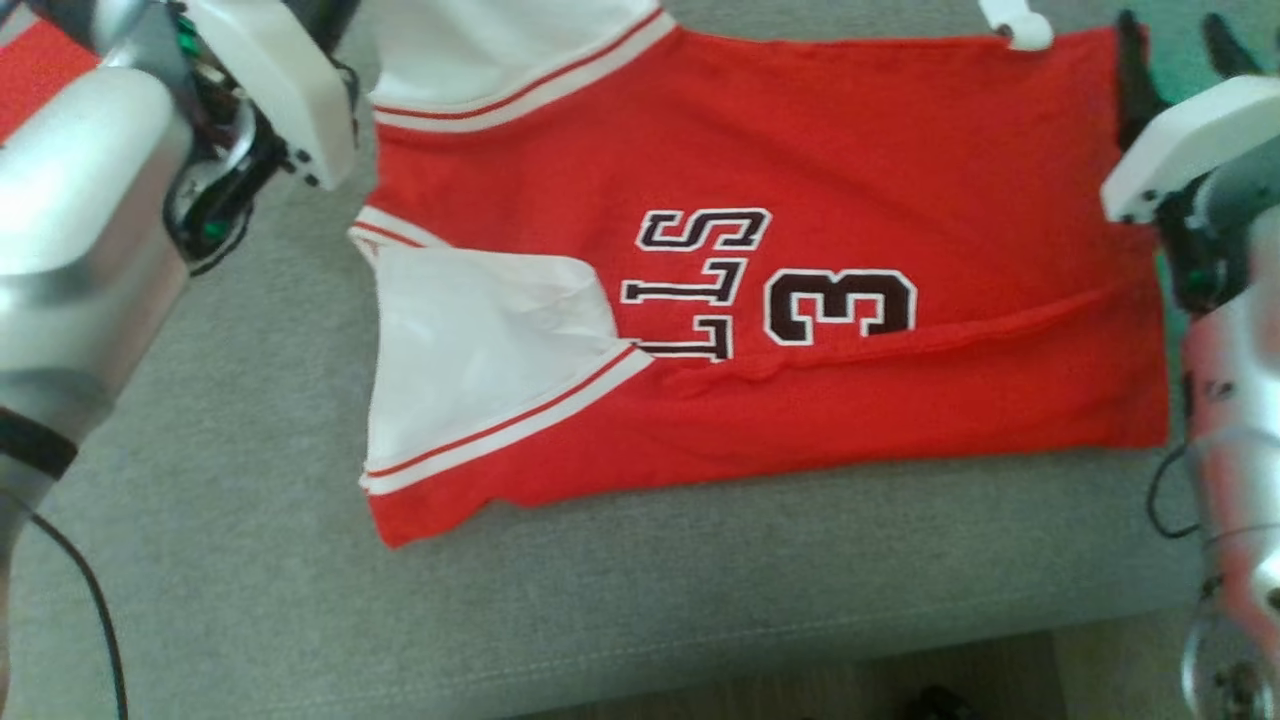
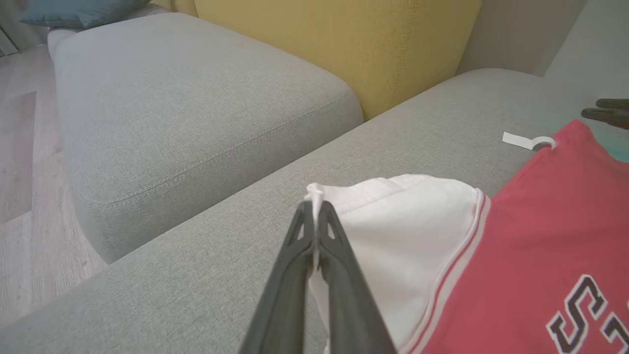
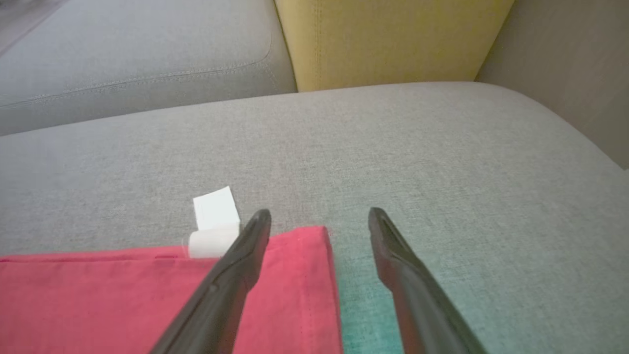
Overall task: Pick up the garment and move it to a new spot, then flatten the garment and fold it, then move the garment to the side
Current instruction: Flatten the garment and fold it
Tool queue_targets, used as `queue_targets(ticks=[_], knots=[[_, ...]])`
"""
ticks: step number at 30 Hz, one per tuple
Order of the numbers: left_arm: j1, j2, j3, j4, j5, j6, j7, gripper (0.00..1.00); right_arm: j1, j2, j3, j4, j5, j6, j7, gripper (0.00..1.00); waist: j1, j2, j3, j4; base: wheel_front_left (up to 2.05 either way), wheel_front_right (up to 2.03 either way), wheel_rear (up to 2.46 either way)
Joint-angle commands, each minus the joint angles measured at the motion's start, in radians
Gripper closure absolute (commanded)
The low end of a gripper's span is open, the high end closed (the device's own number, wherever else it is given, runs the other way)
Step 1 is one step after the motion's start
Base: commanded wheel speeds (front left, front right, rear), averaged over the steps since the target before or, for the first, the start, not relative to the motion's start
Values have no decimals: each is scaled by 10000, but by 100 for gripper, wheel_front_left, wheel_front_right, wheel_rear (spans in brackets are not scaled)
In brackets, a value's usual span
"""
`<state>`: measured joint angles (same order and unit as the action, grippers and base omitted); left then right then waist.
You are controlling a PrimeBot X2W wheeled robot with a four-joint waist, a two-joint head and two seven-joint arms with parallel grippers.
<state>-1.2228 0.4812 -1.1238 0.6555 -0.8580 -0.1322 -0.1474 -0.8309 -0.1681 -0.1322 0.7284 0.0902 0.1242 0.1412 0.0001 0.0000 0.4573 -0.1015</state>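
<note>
The garment is a red jersey with white sleeves and dark lettering, lying spread on the grey sofa seat. In the left wrist view my left gripper is shut on the edge of the far white sleeve, pinching a fold of it. My right gripper is open at the garment's far hem corner; one finger is over the red cloth, the other over bare cushion. In the head view the right gripper stands at the garment's upper right. A white tag sticks out at that hem.
A yellow back cushion rises behind the seat. A second grey seat lies beside it, with wood floor beyond. The sofa's front edge runs below the garment. A black cable hangs by my left arm.
</note>
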Motion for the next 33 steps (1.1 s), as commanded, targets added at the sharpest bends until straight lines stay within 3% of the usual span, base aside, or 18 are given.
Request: queue_targets(ticks=[1, 17, 18, 19, 33], knots=[[-324, 278, 310, -285, -29, 28, -109, 100, -368, -158, 21, -60, -184, 65, 119, 0, -1, 0, 9, 188, 0, 0, 0], [-359, 488, 192, -1035, 27, 224, 76, 100, -1495, -350, -229, 2214, -1198, 65, 375, 0, -1, 0, 344, 370, 0, 0, 0], [-372, 492, 194, -1048, 22, 240, 88, 100, -1528, -345, -201, 2338, -1206, 65, 411, 63, -1, 0, 358, 373, 0, 0, 0], [-383, 494, 198, -1055, 16, 255, 94, 100, -1561, -343, -163, 2449, -1206, 65, 437, 100, -1, 0, 369, 378, 0, 0, 0], [-710, 639, 589, -689, -16, 745, -359, 100, -2526, -240, -222, 2717, -545, 65, -1289, 100, -1, 0, 443, 335, 0, 0, 0]])
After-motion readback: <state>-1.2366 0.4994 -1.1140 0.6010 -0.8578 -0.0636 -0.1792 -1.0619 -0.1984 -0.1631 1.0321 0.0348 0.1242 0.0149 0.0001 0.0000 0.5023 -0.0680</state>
